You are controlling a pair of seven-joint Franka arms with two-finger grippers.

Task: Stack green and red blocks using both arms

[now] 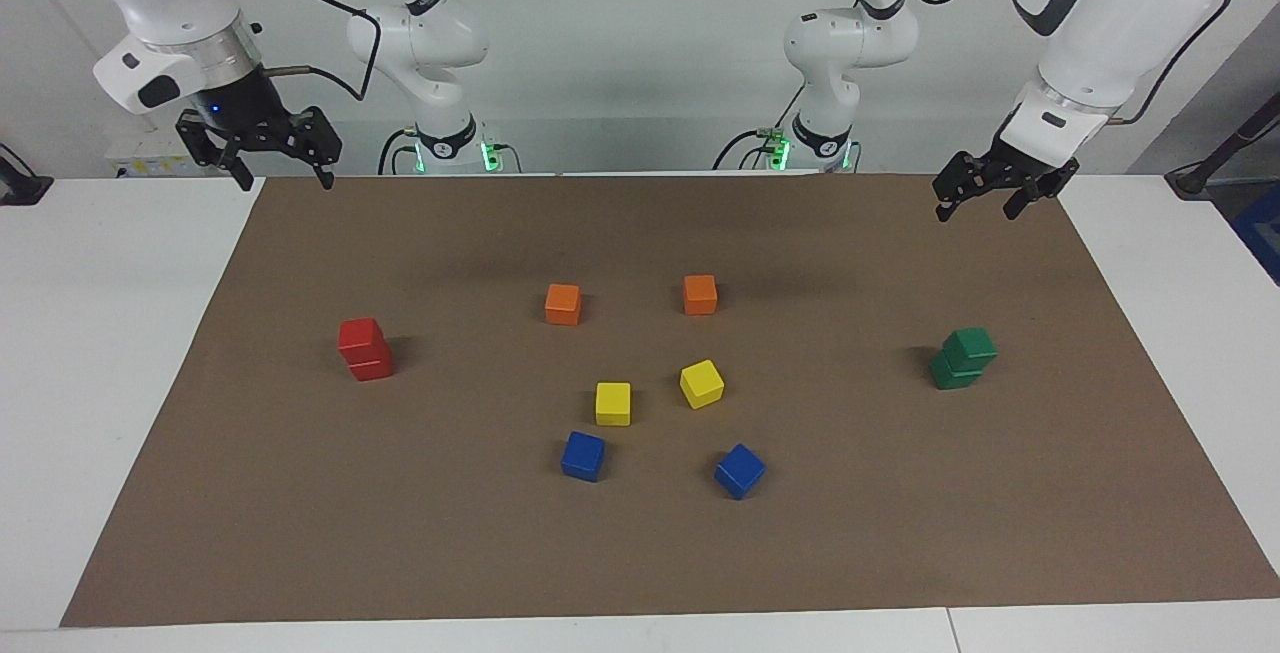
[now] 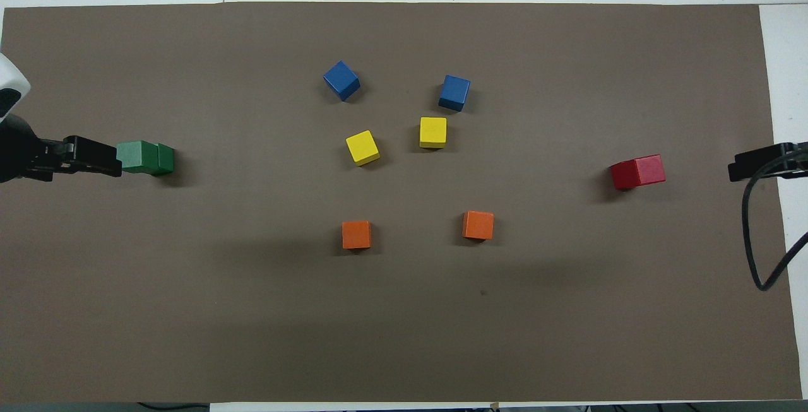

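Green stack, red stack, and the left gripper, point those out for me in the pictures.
green stack (image 1: 966,350): facing view, front face of its upper cube.
red stack (image 1: 361,338): facing view, front face of its upper cube.
left gripper (image 1: 982,203): facing view, midway between its open fingertips, raised over the mat's corner.

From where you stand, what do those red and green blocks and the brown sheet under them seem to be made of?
Red blocks and green blocks: probably painted wood, though plastic is possible; they have flat, even colour, crisp edges and a matte face with no glare. Brown sheet: likely paper or thin card; it lies flat, looks dull and has a straight cut edge on the white table.
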